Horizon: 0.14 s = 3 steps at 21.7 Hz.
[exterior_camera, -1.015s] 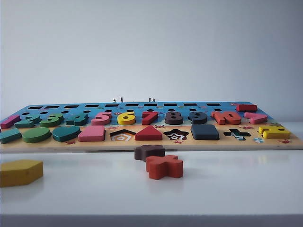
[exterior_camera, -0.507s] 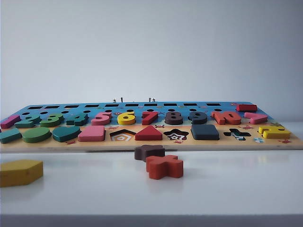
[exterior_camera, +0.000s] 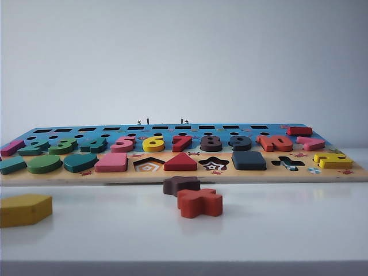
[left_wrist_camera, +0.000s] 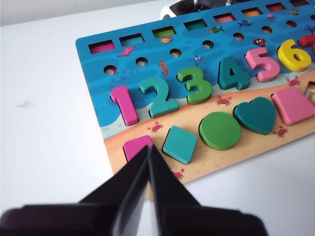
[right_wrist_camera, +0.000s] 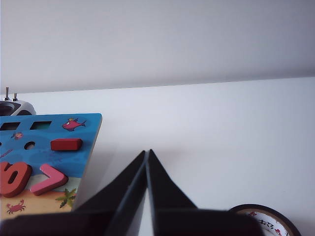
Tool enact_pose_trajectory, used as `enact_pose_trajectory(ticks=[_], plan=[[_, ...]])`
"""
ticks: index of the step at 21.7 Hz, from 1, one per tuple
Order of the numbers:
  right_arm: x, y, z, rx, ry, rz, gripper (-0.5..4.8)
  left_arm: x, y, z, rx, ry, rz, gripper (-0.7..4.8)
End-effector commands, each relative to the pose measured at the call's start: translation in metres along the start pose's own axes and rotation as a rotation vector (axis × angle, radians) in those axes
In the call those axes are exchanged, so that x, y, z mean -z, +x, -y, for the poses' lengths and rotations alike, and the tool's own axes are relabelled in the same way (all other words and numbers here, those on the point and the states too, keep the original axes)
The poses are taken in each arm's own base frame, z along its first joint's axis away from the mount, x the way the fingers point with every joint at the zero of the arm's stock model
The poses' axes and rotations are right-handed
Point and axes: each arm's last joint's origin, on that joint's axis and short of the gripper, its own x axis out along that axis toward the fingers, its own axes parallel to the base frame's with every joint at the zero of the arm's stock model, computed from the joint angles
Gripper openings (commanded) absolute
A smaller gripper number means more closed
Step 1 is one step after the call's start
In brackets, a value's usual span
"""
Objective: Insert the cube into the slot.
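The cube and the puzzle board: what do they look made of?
The cube, seated in the board, looks like painted wood: matte navy face, rounded corners, thick slab. The puzzle board looks like plywood or similar: pale wood-toned edge under a glossy printed beach picture. Neither shows bare grain clearly.

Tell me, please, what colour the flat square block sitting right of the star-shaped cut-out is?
Dark navy-blue; the flat square wooden block shows best in the exterior view.

White table (exterior_camera: 287,224), wooden puzzle board (exterior_camera: 184,175), yellow block (exterior_camera: 24,209), brown star-like block (exterior_camera: 180,184), orange block (exterior_camera: 199,202), possibly a tape roll (right_wrist_camera: 268,221)
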Motion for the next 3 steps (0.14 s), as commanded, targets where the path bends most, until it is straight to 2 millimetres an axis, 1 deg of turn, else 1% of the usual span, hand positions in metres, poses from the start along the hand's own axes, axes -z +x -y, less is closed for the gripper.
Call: enact_pose_trajectory(ticks=[1,3], plan=[[-0.0011,-0.0001,-0.0001,-0.001,-0.004,0.012,0.00,0.0011,0.0006,-0.0002,-0.003,0.003,-0.001,0.17],[-0.0011,-0.0001,-0.0001,-0.001,-0.004,0.012,0.00,0.0011,0.0006,-0.0002,-0.004,0.003,-0.001,0.17]])
